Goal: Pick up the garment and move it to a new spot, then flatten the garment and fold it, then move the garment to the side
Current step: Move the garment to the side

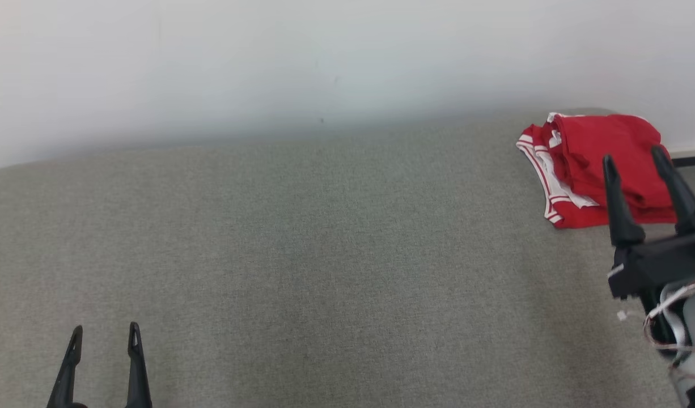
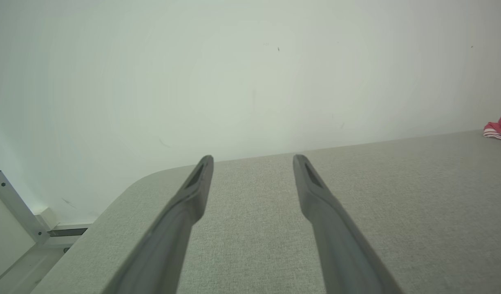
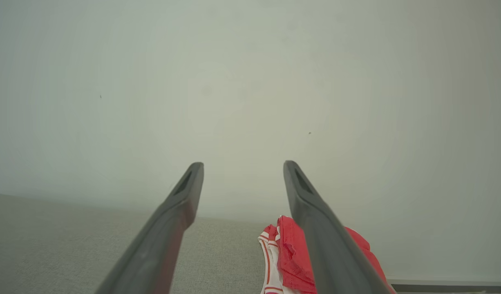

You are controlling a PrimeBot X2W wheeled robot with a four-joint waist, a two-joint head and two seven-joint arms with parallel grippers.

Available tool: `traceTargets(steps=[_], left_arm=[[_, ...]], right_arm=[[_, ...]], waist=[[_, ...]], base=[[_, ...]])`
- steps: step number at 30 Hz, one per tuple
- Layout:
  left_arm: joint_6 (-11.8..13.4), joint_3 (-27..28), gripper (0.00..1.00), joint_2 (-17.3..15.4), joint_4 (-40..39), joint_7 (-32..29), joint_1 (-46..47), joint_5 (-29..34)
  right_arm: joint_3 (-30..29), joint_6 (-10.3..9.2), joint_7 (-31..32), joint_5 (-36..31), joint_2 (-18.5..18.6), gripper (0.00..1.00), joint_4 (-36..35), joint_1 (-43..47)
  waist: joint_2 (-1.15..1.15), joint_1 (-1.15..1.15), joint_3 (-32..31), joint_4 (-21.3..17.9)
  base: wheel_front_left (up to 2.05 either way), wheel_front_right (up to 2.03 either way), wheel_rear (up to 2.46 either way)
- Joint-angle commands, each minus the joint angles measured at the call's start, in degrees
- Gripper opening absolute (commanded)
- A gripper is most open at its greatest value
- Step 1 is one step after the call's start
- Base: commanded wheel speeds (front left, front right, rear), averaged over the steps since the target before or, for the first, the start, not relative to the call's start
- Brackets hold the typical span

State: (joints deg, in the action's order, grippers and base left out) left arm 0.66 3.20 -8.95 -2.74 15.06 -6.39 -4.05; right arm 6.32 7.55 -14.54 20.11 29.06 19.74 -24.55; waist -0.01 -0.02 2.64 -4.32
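Note:
A folded red garment with white stripes [image 1: 594,167] lies at the far right of the grey table, close to the wall; the left wrist view catches its edge [image 2: 499,130], and in the right wrist view the garment [image 3: 293,257] sits low, partly behind one finger. My right gripper [image 1: 635,160] hovers open just in front of it, fingers spread with nothing between them; it appears as the right gripper [image 3: 243,165] in its wrist view. My left gripper [image 1: 105,331] is open at the lower left, far from the garment, seen as the left gripper [image 2: 253,158] over bare table.
The grey fabric-covered table [image 1: 302,255] stretches wide between the two grippers. A pale wall [image 1: 325,62] runs along its far edge. The left wrist view shows the table's rounded corner and a metal frame [image 2: 13,204] beyond it.

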Motion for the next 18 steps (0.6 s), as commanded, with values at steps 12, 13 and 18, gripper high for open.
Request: traceTargets(steps=[12,13,18], left_arm=[[-0.73,0.91,1.0,1.18,2.1,0.14,-1.92,0.18],[-0.76,0.95,1.0,1.22,2.32,0.14,-1.88,0.26],[-1.08,0.95,1.0,0.98,3.82,0.14,-1.56,0.67]], right_arm=[[-8.51,-0.17,2.2,-4.13,-11.46,1.0,-9.39,16.87],[-8.71,-0.17,2.14,-4.35,-12.05,1.0,-9.84,17.74],[-8.93,-0.17,1.66,-5.3,-14.46,1.0,-10.96,21.12]], waist=[[0.01,0.02,-3.24,1.41],[0.01,0.02,-3.37,1.48],[0.01,0.02,-4.15,1.74]], base=[[0.0,0.0,0.0],[0.0,0.0,0.0],[0.0,0.0,0.0]])
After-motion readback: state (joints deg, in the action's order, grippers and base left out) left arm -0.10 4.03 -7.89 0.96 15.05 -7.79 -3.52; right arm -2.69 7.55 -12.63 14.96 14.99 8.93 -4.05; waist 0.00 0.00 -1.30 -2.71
